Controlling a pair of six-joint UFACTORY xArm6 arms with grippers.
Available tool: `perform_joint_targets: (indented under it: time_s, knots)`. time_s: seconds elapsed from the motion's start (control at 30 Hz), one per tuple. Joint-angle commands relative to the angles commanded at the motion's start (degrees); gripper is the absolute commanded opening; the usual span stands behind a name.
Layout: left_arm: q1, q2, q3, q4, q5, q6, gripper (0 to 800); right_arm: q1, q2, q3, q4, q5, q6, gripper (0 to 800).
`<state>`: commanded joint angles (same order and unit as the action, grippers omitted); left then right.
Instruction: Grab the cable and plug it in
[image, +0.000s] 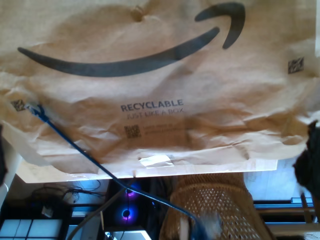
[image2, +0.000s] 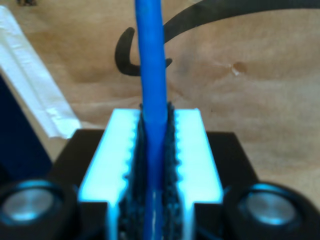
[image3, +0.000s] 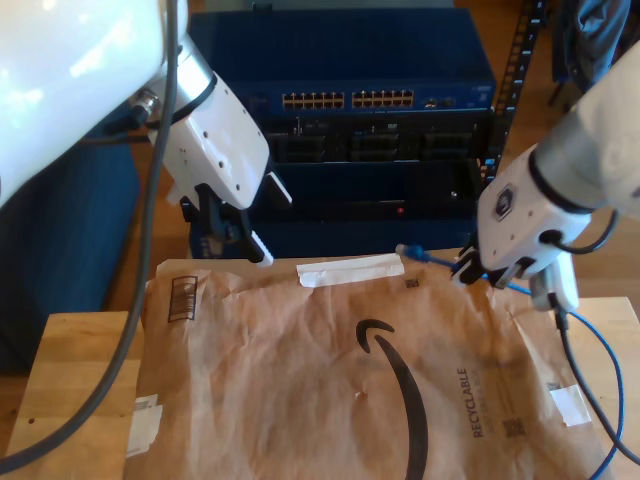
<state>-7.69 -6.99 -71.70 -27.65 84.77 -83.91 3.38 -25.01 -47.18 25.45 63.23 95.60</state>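
The blue cable (image2: 150, 75) runs straight up out of my second gripper (image2: 154, 115), which is shut on it between ribbed pads. In the exterior view my second gripper (image3: 470, 268) hangs over the paper mailer's far corner on that view's right. A short end with a plug (image3: 405, 250) sticks out toward the rack. The cable (image3: 585, 335) droops past the table's edge at that view's right. Its other plug (image: 31, 107) rests on the mailer. My first gripper (image3: 232, 238) hovers at the exterior view's left, holding nothing; its jaws are wide open.
A brown paper mailer (image3: 300, 390) with a black smile logo covers the wooden table (image3: 70, 370). Behind it stands a blue rack with a network switch (image3: 345, 100) showing rows of ports. A wicker basket (image: 215, 200) sits below the table edge. Grey robot cables (image3: 580, 400) hang nearby.
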Motion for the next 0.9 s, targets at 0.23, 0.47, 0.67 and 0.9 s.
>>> perform_joint_targets:
  time_s: [0.23, 0.47, 0.67, 0.9]
  knots:
    - [-1.1, -0.1, -1.4, -3.4, 0.2, 0.5, 800, -4.9, -1.3, -7.5, 10.0, 7.1, -0.4, 2]
    - [-1.0, -0.2, -5.3, -10.2, 2.2, 2.6, 800, -9.4, -1.6, -14.1, 18.4, 12.9, -0.4, 2]
    - [-0.7, -0.3, -9.8, -17.4, 5.6, 2.7, 800, -12.7, -3.9, -16.9, 24.4, 16.3, -0.4, 2]
    - [1.0, -0.3, -13.8, -25.8, 7.7, 2.5, 800, -13.1, -6.9, -18.0, 26.4, 17.4, -0.4, 2]
